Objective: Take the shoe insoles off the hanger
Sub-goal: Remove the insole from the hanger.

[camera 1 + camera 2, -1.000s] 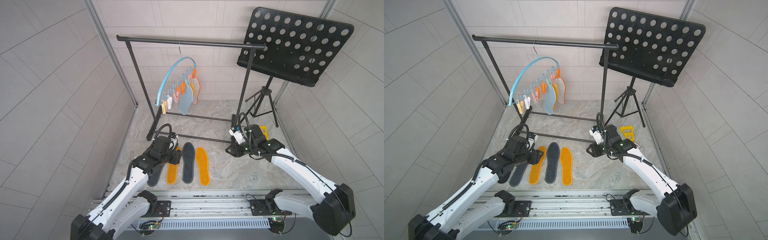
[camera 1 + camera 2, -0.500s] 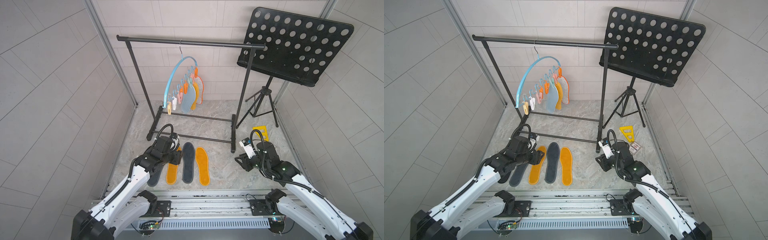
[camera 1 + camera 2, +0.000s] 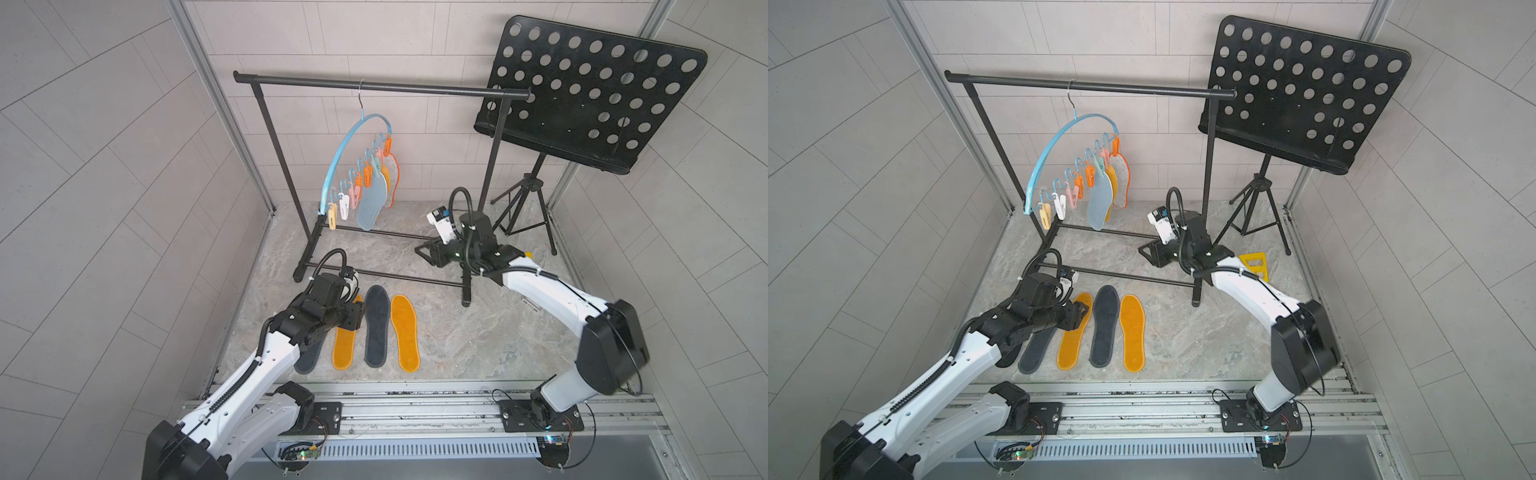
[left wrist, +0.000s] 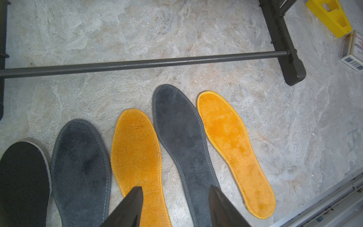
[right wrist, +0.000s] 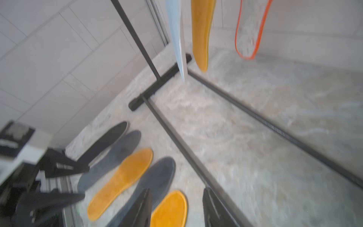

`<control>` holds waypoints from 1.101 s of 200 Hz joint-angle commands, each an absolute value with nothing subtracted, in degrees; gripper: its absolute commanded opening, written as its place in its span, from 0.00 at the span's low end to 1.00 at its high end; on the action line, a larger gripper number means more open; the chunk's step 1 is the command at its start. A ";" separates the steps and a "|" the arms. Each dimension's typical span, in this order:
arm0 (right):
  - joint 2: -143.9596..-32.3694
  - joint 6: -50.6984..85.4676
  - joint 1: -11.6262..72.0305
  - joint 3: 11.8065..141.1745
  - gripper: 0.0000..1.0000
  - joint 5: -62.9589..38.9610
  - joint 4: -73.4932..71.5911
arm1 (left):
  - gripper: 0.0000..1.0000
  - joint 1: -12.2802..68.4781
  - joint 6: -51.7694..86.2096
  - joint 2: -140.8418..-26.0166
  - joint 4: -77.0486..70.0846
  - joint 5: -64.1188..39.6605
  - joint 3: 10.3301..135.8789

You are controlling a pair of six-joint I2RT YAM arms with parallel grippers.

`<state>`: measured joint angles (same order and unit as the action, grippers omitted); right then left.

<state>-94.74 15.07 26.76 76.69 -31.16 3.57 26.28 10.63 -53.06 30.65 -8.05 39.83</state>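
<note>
Closest to the rail (image 3: 415, 409), we find the left gripper (image 4: 175, 188) hovering low over the five insoles (image 4: 137, 149) already laid in a row on the floor (image 4: 176, 29): black, dark grey, orange, dark grey, orange. Its jaws stand moderately apart with nothing between them, and it has kept that spot through the last second. Further in, the right gripper (image 5: 176, 189) is the thing that has changed. Half a second ago we saw that arm drawn back toward the front right of the floor; now it reaches in again beside the right post of the black rack (image 3: 374, 86), low and turned toward the hanging pieces. Its jaws are parted and empty, and the blur in its wrist view suggests it is travelling. At the back, the hanger (image 3: 345, 149) hangs from the rack's top bar, and it has swung a little between the frames. Three insoles remain clipped at its far end: the light grey-blue insole (image 3: 370, 203), the orange-yellow insole (image 5: 202, 29) and the red-orange mesh insole (image 5: 249, 29). The clips (image 3: 343, 205) nearer the low end are bare. We judge five off and three to go, with the right arm returning for the next one while its target may not have settled.
</note>
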 commanded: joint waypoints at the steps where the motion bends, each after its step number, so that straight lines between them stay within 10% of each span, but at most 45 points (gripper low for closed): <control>1: -103.01 17.23 27.33 87.00 0.49 -32.24 -3.16 | 0.60 26.46 10.45 -52.83 31.79 -7.22 39.57; 65: -121.15 21.38 27.94 112.11 0.51 -33.65 -9.10 | 0.60 26.71 10.11 -52.41 32.18 -6.81 39.73; 220: -139.45 30.16 29.27 120.07 0.46 -35.25 -36.89 | 0.60 26.72 9.33 -55.31 32.95 -6.57 40.39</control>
